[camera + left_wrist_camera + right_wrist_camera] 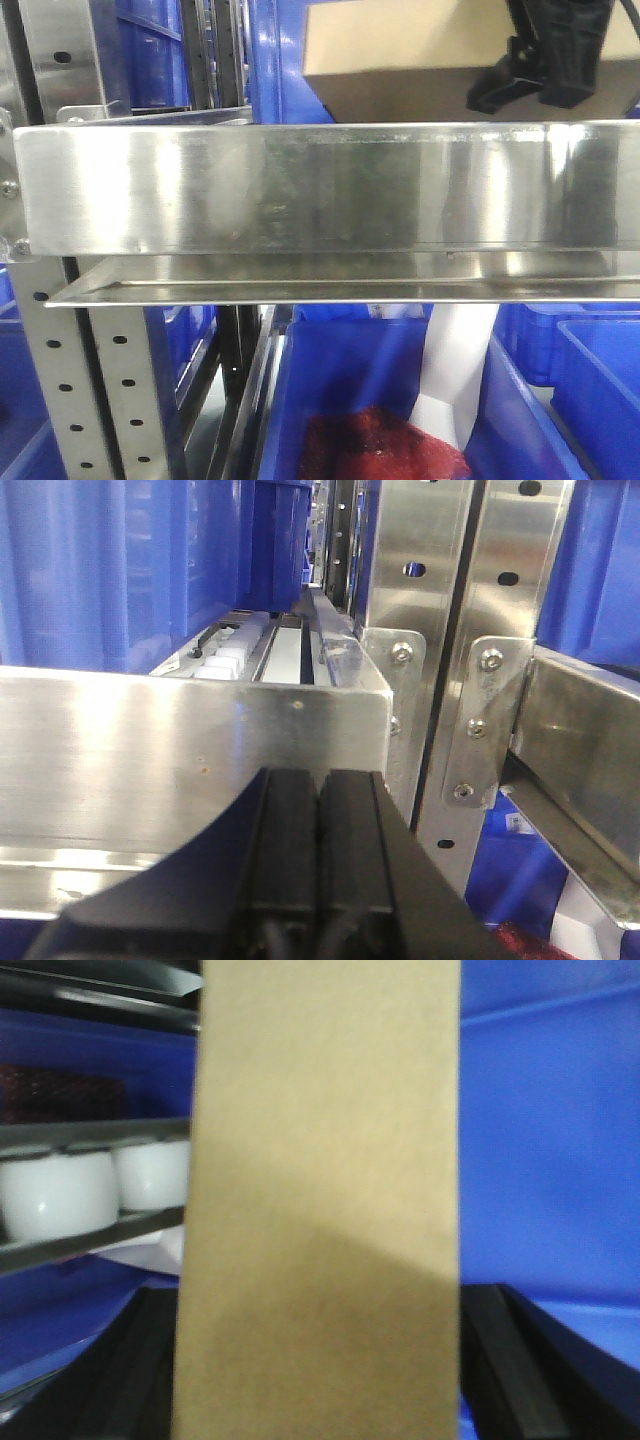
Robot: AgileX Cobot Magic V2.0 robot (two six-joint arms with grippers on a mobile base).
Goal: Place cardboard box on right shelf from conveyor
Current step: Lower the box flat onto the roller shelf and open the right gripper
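Right gripper (pixel 320 1380) clamps the box (pixel 400 60) just above the shelf (pixel 320 185) lip; left gripper (pixel 320 850) closed, empty.

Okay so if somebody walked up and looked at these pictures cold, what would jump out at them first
Probably the right shelf, its shiny steel lip spanning the whole front view. Above it at top right, the cardboard box is held by the black right gripper, and the same box fills the right wrist view. Blue bins sit below the shelf, one holding something red.
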